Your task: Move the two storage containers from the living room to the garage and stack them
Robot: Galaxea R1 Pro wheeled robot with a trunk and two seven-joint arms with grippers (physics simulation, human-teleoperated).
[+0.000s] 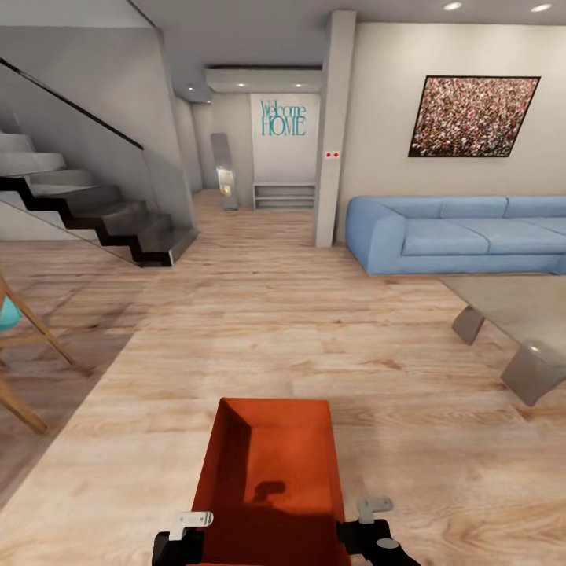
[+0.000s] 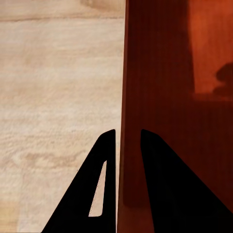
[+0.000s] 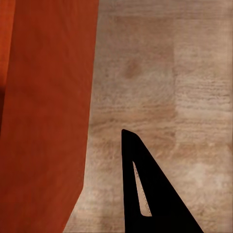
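One orange-red storage container (image 1: 271, 464) hangs low in front of me above the living room's wood-plank floor (image 1: 259, 314), open side up, ribbed inside. My left gripper (image 1: 189, 531) is shut on its left wall; in the left wrist view the gripper (image 2: 128, 133) has one finger outside and one inside the container (image 2: 174, 97). My right gripper (image 1: 365, 519) is shut on the right wall. The right wrist view shows the container's outer wall (image 3: 48, 121) and one finger (image 3: 160, 204) outside it; the other finger is hidden behind the wall. The garage is out of view.
A blue sofa (image 1: 464, 236) and a low grey table (image 1: 519, 314) stand at the right. A staircase (image 1: 102, 212) rises at the left, with wooden chair legs (image 1: 23, 330) nearer me. A pillar (image 1: 334, 126) flanks a hallway with a "Welcome HOME" sign (image 1: 283, 118).
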